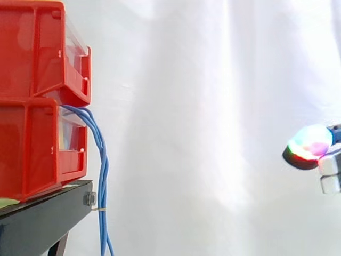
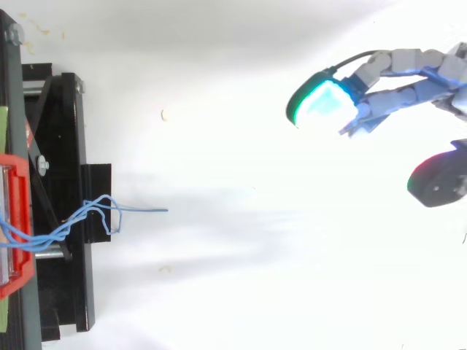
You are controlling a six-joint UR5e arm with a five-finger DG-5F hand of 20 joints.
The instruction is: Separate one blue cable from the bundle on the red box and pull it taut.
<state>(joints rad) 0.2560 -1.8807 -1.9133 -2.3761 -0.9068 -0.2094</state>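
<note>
My hand (image 2: 406,96) hangs off to the right of the work, well apart from the cables, with its fingers stretched out, spread apart and holding nothing. From above it comes in at the right edge. One glowing cyan-green pad (image 2: 326,104) points toward the stand, and a darker pad with a red rim (image 2: 436,182) sits apart from it, lower in the picture. From the side, a pad glowing green, red and magenta (image 1: 309,145) sits at the right edge, about level with the lower bin, in front of the white curtain (image 1: 213,106). The blue cables (image 1: 100,154) are over at the left. The bundle comes out of the front of the lower red bin (image 1: 32,149), just under the upper red bin (image 1: 37,48) stacked on it. It bends over and hangs slack past the front edge of the black stand (image 1: 48,213), running out of the bottom of the picture. A thin pale band (image 1: 99,209) goes around the bundle about level with the stand's top, just beside a bolt (image 1: 89,199) in the stand's edge. From above, the cables cross the stand in a loose twist, and one strand (image 2: 149,211) reaches farther out than the rest, toward my side.
</note>
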